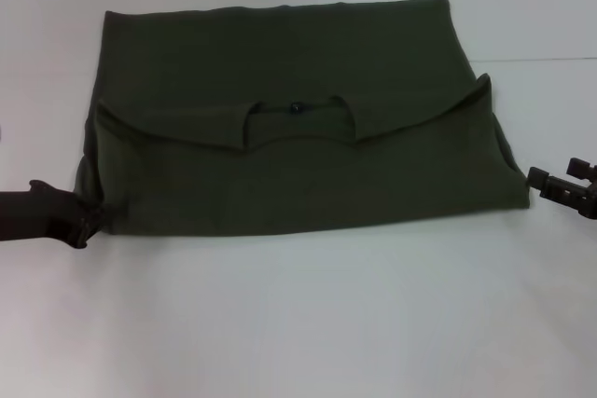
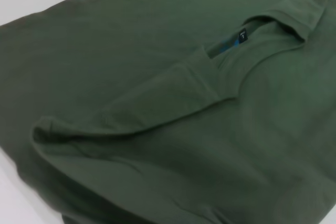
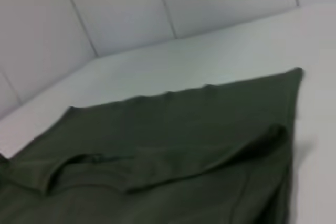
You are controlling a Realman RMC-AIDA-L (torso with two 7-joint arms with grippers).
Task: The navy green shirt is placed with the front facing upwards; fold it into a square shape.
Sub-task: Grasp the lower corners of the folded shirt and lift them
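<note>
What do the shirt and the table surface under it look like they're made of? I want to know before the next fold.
The navy green shirt looks like soft matte knit, probably cotton jersey: it drapes limply, folds in rounded creases, and has a ribbed-looking collar. The table looks like a smooth, hard white surface with a faint sheen, possibly laminate or painted board; that cannot be told for sure.

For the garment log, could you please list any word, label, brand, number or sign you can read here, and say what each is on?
No text can be read for certain.
Neck label inside the collar of the navy green shirt: a small black tag with one pale mark and blue print below it, all too small to read.
No lettering shows on the shirt's visible outer surfaces or on the table.
</note>
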